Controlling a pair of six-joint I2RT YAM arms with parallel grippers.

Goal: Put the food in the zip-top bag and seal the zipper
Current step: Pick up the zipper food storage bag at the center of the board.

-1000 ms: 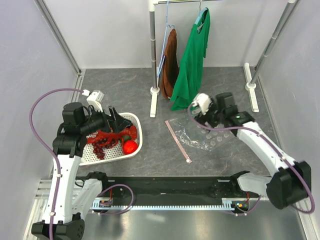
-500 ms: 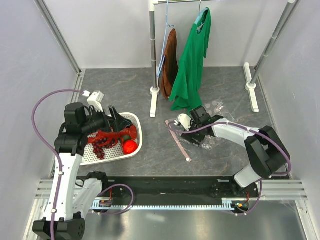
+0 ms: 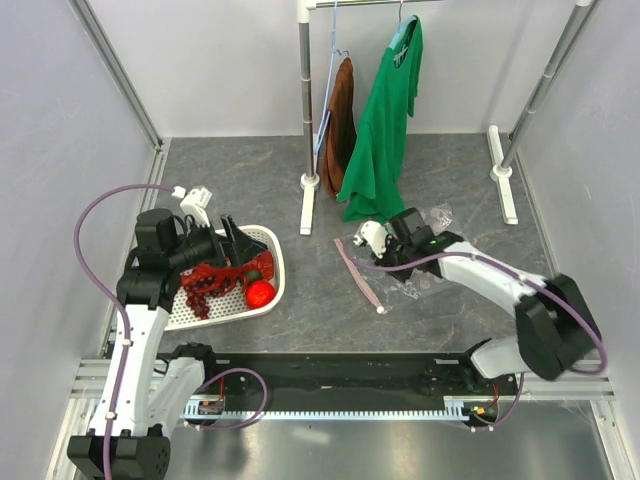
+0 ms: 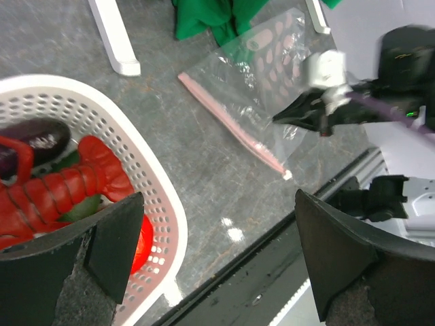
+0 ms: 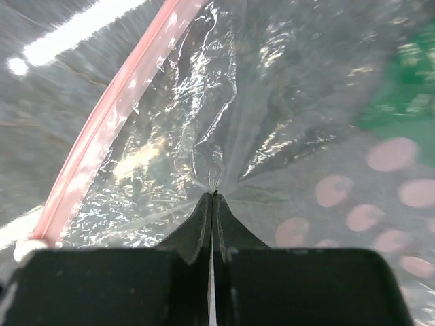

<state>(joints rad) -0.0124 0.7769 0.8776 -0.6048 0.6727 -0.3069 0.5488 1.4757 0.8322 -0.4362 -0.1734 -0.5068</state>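
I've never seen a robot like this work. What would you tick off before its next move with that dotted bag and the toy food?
1. Right gripper holds the bag: ok, fingers closed on a fold of film.
2. Bag mouth open: cannot tell; no gap shows along the zipper.
3. Left gripper free: ok, open and holding nothing.
4. Left gripper over the food: ok, lobster and tomato sit in the basket beneath it.
5. Food bagged: not ok, none inside yet.
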